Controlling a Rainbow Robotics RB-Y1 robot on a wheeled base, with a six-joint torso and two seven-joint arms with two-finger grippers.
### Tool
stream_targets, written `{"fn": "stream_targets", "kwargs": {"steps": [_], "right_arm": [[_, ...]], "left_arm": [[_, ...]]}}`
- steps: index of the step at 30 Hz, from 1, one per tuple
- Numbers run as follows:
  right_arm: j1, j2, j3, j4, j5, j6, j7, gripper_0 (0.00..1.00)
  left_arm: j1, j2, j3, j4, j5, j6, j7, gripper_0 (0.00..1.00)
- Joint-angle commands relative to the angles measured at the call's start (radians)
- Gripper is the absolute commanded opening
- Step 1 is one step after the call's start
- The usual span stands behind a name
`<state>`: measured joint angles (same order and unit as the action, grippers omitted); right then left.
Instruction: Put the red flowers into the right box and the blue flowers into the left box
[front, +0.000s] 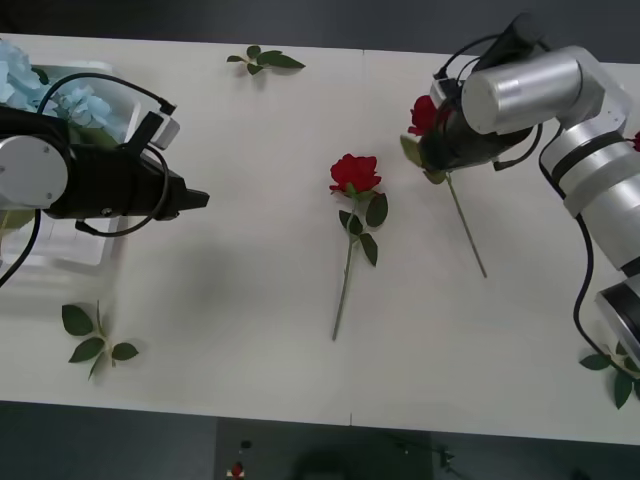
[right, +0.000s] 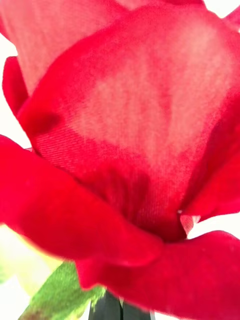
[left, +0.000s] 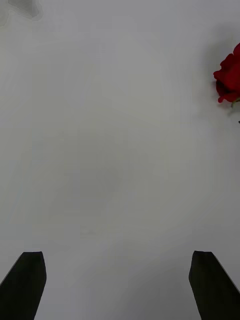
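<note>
Right claw (front: 432, 140) right of the white worktop's (front: 250, 250) centre grips a deep-red fabric rose (front: 424, 115); left claw (front: 195, 198) spread wide, empty.

Wide bare white table (front: 230, 200) fills the upper middle of the frame, open for passage. One red rose (front: 355, 173) lies at centre, its stem running downward. Small leaf sprigs sit at top centre (front: 264, 60) and lower left (front: 92, 335), near the edges.
</note>
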<state>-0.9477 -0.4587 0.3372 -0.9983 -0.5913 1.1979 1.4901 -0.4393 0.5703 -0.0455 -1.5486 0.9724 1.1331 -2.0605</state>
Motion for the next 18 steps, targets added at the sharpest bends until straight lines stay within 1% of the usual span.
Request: {"fn": "stream_targets", "kwargs": {"steps": [1,7,9,14,18], "right_arm": [[-0.023,-0.112,-0.02,-0.065,0.005,0.003,0.029,0.0],[-0.02,-0.242,-0.041,-0.057,-0.002,-0.003,0.153,0.0],[-0.019,-0.29,-0.043,-0.043,-0.028,-0.004,0.176,0.0],[-0.005,-0.451,-0.041,0.014,-0.131,-0.004,0.256,0.0],[0.017,-0.552,-0.041,0.041,-0.189,-0.004,0.268,0.0]], "left_arm": [[0.011,0.008,-0.039,-0.024,0.002,-0.009,0.006,0.83],[0.011,-0.003,-0.077,-0.024,0.062,-0.036,0.006,0.83],[0.011,-0.007,-0.091,-0.024,0.066,-0.052,0.006,0.83],[0.011,-0.02,-0.131,-0.022,0.074,-0.092,0.006,0.83],[-0.004,-0.036,-0.151,-0.024,0.069,-0.096,0.006,0.83]]}}
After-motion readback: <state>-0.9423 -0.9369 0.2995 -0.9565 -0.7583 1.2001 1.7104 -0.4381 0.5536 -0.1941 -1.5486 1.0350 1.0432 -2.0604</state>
